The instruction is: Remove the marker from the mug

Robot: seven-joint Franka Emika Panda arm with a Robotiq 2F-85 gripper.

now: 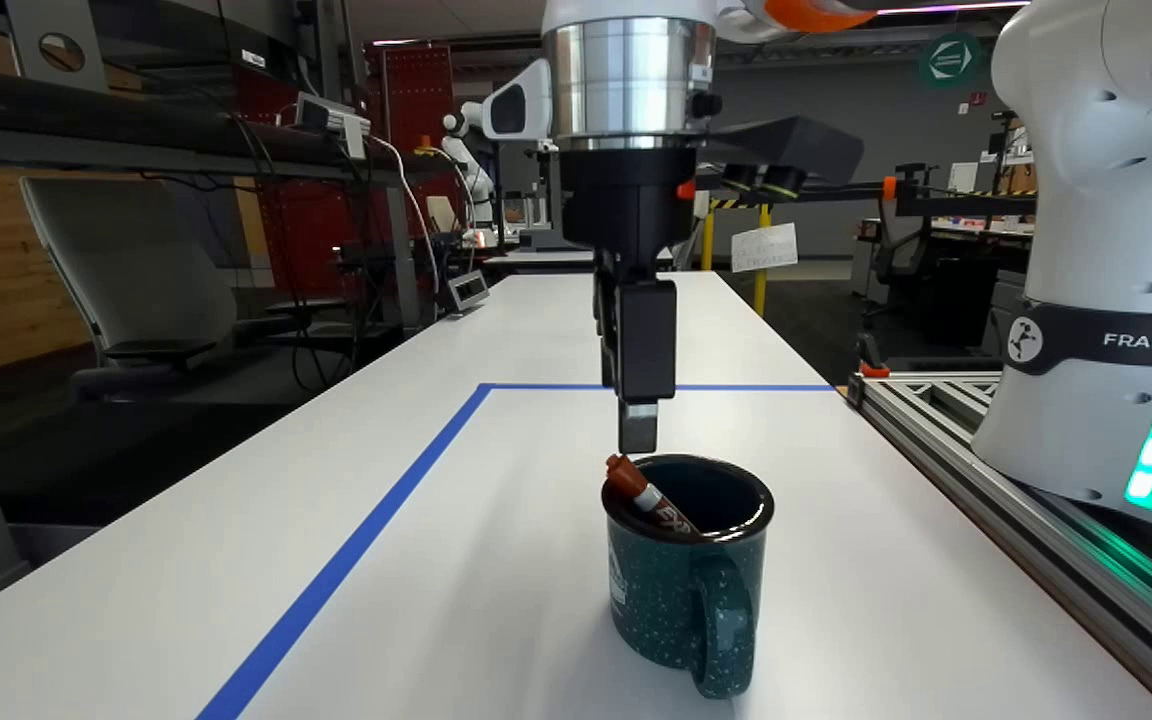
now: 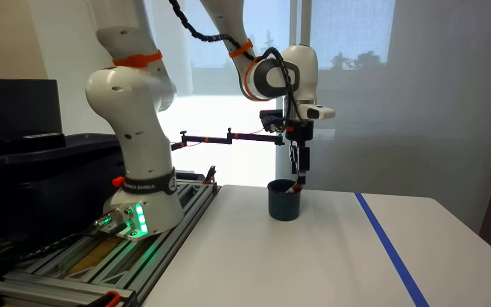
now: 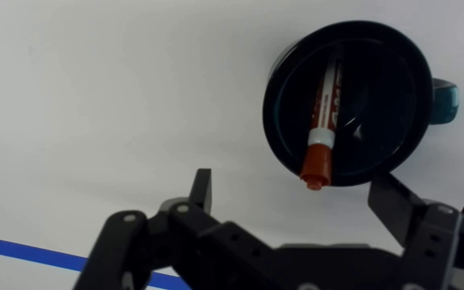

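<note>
The dark teal mug [image 1: 671, 600] stands upright on the white table; it also shows in an exterior view [image 2: 284, 207] and in the wrist view [image 3: 377, 100]. The red-orange marker [image 1: 646, 495] leans inside the mug, its cap end sticking out past the rim; its lower end is dim inside the mug in the wrist view [image 3: 324, 121]. My gripper [image 1: 638, 430] points down just above the marker's cap side of the mug, also in an exterior view [image 2: 301, 178]. In the wrist view the gripper [image 3: 292, 175] is open and empty, its fingers spread on either side of the cap end.
Blue tape [image 1: 416, 485] marks lines on the white table [image 2: 245, 264]. The robot base [image 2: 143, 217] stands on a metal frame [image 2: 194, 213] along the table's edge. A laptop [image 2: 15, 106] sits behind the base. A small grey box [image 1: 467, 290] lies near the table's far edge.
</note>
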